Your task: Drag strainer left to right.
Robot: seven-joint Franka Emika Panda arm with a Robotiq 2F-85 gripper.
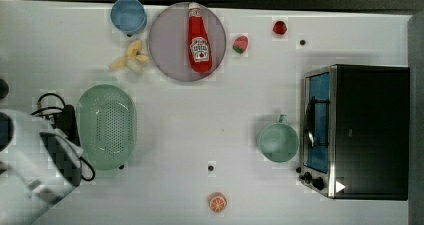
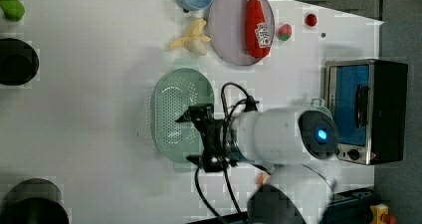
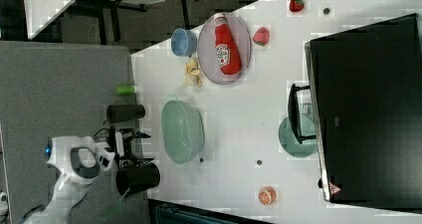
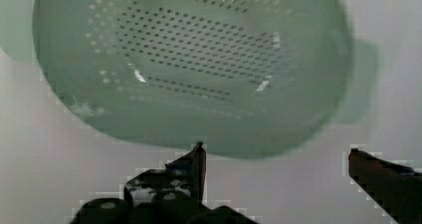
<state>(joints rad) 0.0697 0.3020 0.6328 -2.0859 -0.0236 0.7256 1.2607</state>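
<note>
The strainer, a pale mint-green oval colander with a dotted basin, rests on the white table toward the top view's left. It is also seen from the sides. My gripper hovers just beyond the strainer's edge on the top view's left, above the table. It is open, with nothing between the fingers. In the wrist view the gripper has its two dark fingers spread wide just short of the strainer's near rim. In the left view the gripper overlaps the strainer.
A mint-green mug stands by a toaster oven on the top view's right. At the back are a grey plate with a ketchup bottle, a blue bowl and a banana; an orange slice is at the front.
</note>
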